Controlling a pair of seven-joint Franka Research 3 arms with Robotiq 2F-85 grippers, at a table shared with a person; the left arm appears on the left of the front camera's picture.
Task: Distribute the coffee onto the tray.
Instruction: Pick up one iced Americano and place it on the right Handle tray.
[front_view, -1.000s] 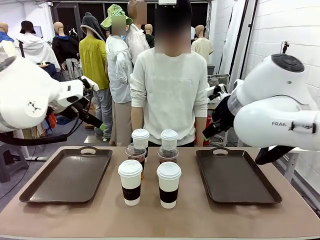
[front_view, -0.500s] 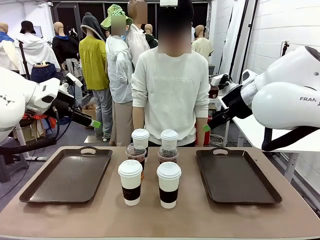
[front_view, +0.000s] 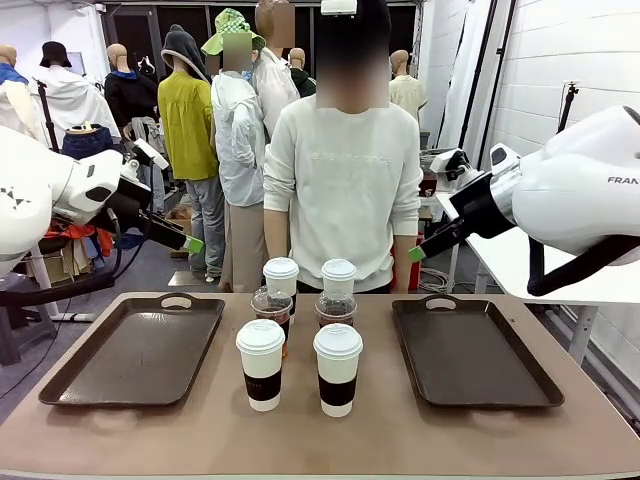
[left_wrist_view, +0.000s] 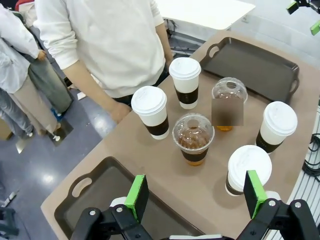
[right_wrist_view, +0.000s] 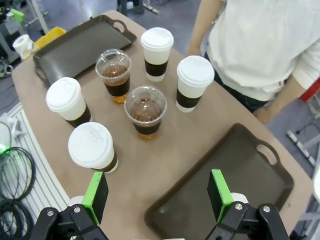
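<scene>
The coffee stands in the table's middle between two trays. Two sleeved white cups (front_view: 261, 362) (front_view: 338, 366) are in front, two clear dome cups of dark drink (front_view: 272, 305) (front_view: 336, 308) sit behind them, and two more white cups (front_view: 281, 275) stand at the back. An empty brown tray (front_view: 135, 347) lies left and another (front_view: 470, 350) lies right. My left gripper (front_view: 186, 243) hangs open high above the left tray's far side (left_wrist_view: 195, 195). My right gripper (front_view: 417, 253) hangs open above the right tray's far corner (right_wrist_view: 157, 195). Neither touches a cup.
A person in a white sweater (front_view: 340, 180) stands at the table's far edge, right behind the cups, arms hanging down. Bare tabletop (front_view: 320, 440) runs along the near edge. Cables (right_wrist_view: 15, 170) lie on the floor beside the table.
Both arms have risen slightly, keeping their grippers in sight above the table's far corners. In the last half second they barely shifted. The cups and trays stayed put.
</scene>
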